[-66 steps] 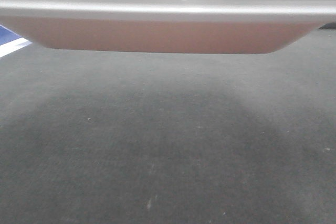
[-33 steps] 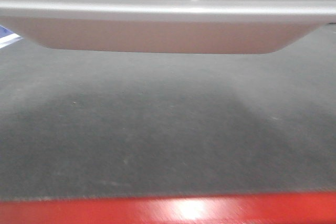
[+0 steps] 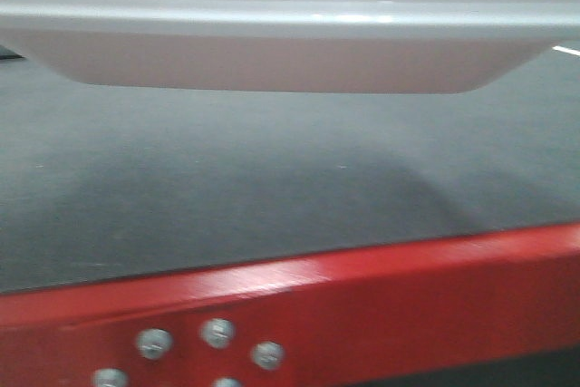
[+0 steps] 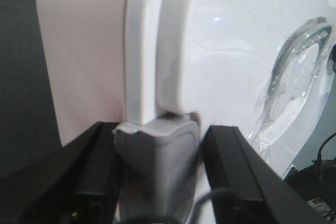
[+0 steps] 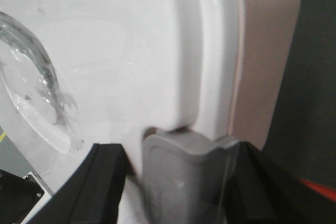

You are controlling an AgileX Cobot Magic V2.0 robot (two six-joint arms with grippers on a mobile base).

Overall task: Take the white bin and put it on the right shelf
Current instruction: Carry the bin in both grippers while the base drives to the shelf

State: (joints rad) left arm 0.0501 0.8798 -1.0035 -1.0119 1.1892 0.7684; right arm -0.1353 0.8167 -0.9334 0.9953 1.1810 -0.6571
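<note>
The big pinkish-white plastic bin [image 3: 272,65] hung above the red-edged dark shelf [image 3: 227,188], both arms' jaws clamped on its grey end clips [image 4: 155,171]. Placing was left.

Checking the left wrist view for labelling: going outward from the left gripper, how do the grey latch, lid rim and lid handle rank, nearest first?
1. Grey latch on the bin, between the left gripper fingers.
2. Lid rim, running up from the latch, centre.
3. Lid handle, recessed, far upper right.
</note>
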